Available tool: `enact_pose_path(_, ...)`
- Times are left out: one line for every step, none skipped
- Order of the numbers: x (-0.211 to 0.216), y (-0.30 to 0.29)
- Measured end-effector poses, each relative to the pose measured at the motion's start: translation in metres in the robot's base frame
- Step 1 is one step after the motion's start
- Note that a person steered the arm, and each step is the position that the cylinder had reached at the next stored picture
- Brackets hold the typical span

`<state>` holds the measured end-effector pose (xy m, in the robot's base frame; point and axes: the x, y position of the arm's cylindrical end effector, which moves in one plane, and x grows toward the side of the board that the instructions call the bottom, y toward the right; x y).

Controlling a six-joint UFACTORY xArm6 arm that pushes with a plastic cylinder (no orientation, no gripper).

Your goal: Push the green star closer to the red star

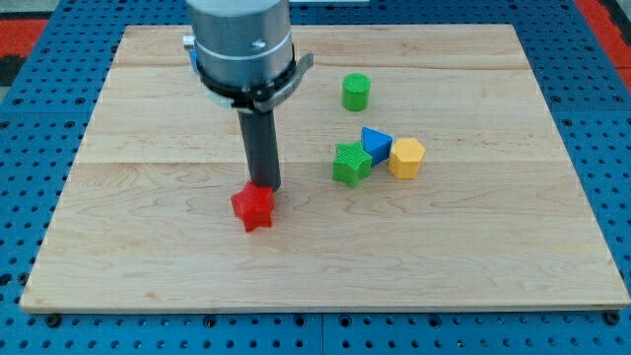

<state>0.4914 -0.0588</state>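
The red star [253,207] lies on the wooden board [148,227], a little left of the middle and toward the view's bottom. The green star [351,164] lies to its right and slightly higher, touching a blue triangular block [376,141]. My tip [266,186] stands right at the red star's upper right edge, well to the left of the green star. The dark rod rises from there to the grey arm body at the view's top.
A yellow hexagonal block [406,157] sits just right of the blue block. A green cylinder [356,92] stands above this cluster. The board's edges border a blue perforated surface [39,148] all around.
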Motion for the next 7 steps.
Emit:
enact_pose_path(-0.022, -0.006)
enact_pose_path(-0.006, -0.037)
enact_pose_path(0.029, -0.003)
enact_pose_path(0.029, 0.007)
enact_pose_path(0.002, 0.019)
enact_pose_path(0.002, 0.104)
enact_pose_path(0.002, 0.171)
